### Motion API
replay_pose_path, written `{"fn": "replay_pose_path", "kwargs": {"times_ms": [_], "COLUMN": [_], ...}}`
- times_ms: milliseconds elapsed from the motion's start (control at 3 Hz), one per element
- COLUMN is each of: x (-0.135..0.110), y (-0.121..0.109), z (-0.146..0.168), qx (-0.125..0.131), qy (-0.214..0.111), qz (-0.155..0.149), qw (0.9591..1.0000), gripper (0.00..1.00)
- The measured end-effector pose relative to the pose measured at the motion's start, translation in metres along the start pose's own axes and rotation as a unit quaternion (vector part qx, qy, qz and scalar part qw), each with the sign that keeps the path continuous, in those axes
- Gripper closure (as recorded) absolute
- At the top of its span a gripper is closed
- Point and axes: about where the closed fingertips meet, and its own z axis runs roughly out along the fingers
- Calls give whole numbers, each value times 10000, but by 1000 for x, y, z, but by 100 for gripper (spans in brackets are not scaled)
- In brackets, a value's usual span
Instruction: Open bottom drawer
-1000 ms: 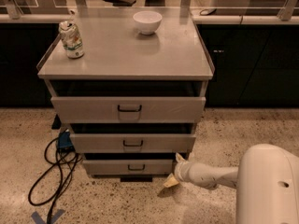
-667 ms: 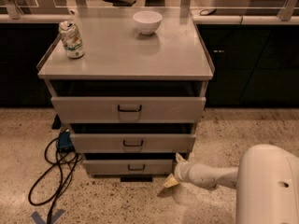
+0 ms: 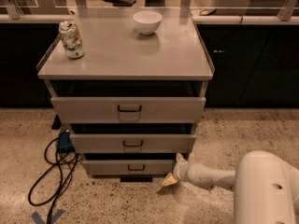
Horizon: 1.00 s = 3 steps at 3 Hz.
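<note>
The bottom drawer [image 3: 128, 166] is the lowest and narrowest of three grey fronts on the cabinet, with a small dark pull handle [image 3: 136, 167] at its centre. It stands slightly out, with a dark gap above its front. My gripper [image 3: 174, 169] is low near the floor at the drawer's right end, right beside the front panel's corner. The white arm [image 3: 210, 176] reaches in from the lower right.
The middle drawer [image 3: 132, 143] and top drawer [image 3: 128, 108] also stand partly out. A can [image 3: 71, 40] and a white bowl [image 3: 147, 22] sit on the cabinet top [image 3: 126, 55]. Black cables [image 3: 51, 171] lie on the floor at the left. Dark cabinets stand behind.
</note>
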Motion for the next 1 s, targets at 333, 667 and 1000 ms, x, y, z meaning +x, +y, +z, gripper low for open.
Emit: {"fn": "replay_pose_path", "kwargs": {"times_ms": [333,667,1000], "x": [3,1,-1], "y": [8,-3,-18], "z": [0,45,48], "qx": [-45,-309,-202], "qy": [79,54,28], "qz": [8,-8,6], "qw": [10000,9995,9998], "gripper": [0,0,0]}}
